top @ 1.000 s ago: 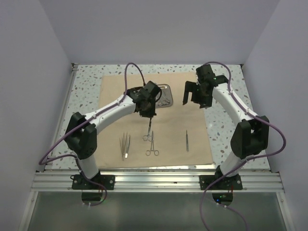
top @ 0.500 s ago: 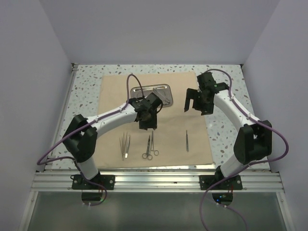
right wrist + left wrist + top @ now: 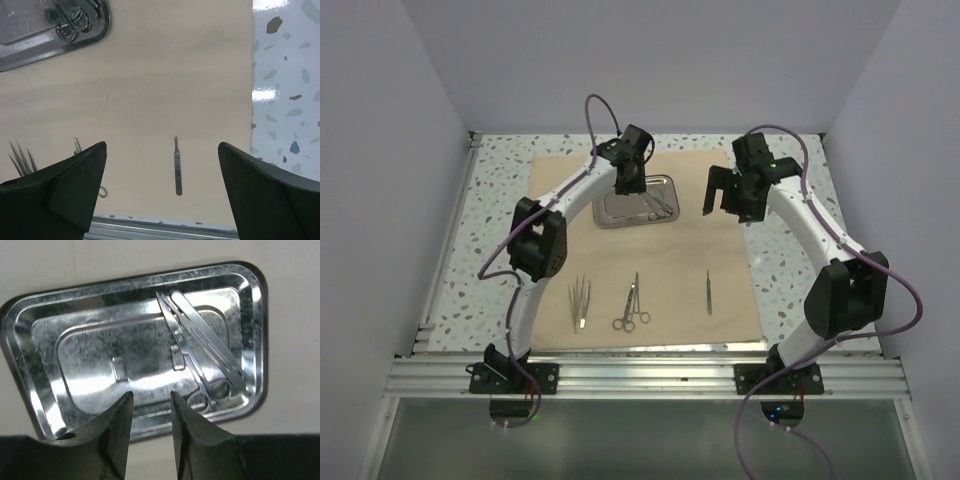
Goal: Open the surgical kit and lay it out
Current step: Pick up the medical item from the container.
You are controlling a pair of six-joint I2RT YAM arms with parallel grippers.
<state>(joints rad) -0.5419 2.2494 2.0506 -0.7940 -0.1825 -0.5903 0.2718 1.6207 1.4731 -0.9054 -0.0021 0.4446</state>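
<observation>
Left gripper above the steel tray: jaws partly open, empty. Right gripper right of the tray: jaws wide apart, empty. Ring-handled forceps inside tray.

I see a white speckled table with one thing lying directly on it: the beige cloth wrap, spread flat over the middle. Bare tabletop shows along its left, right and far sides; its near edge almost reaches the metal rail.
</observation>
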